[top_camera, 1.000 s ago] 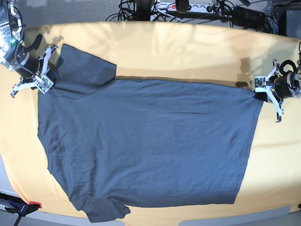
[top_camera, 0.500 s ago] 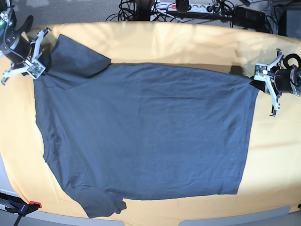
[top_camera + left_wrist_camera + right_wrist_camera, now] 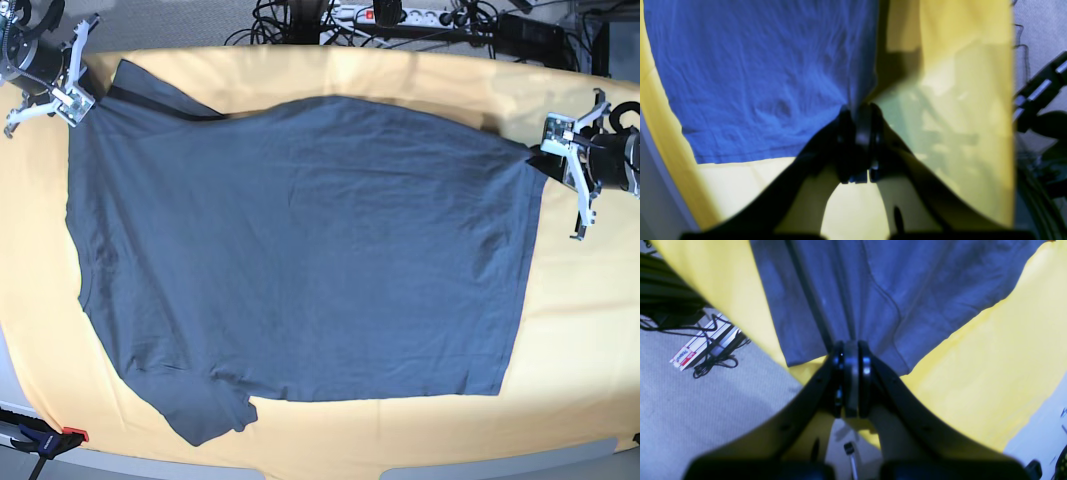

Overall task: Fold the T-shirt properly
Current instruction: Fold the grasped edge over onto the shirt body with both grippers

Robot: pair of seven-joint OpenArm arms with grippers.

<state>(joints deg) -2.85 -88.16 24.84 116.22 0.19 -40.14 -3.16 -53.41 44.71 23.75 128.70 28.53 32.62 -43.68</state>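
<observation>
The dark slate-blue T-shirt (image 3: pixel 300 250) lies spread across the yellow table (image 3: pixel 580 330), its far edge lifted and stretched between my two grippers. My left gripper (image 3: pixel 548 160) at the right of the base view is shut on the shirt's hem corner; its wrist view shows the fingers (image 3: pixel 858 120) pinching the cloth (image 3: pixel 756 76). My right gripper (image 3: pixel 75 95) at the far left is shut on the shoulder by the sleeve; its wrist view shows the closed fingers (image 3: pixel 850 356) gripping the fabric (image 3: pixel 890 290). The collar is hidden.
A power strip and tangled cables (image 3: pixel 400 15) lie behind the table's far edge. A red and blue clamp (image 3: pixel 45 437) sits at the near left corner. Grey carpet (image 3: pixel 706 406) shows below the table edge in the right wrist view.
Both grippers have moved toward the far edge, lifting and stretching the shirt's far side. Less of the upper sleeve shows behind the lifted far edge and the near hem has slid away from the front edge.
</observation>
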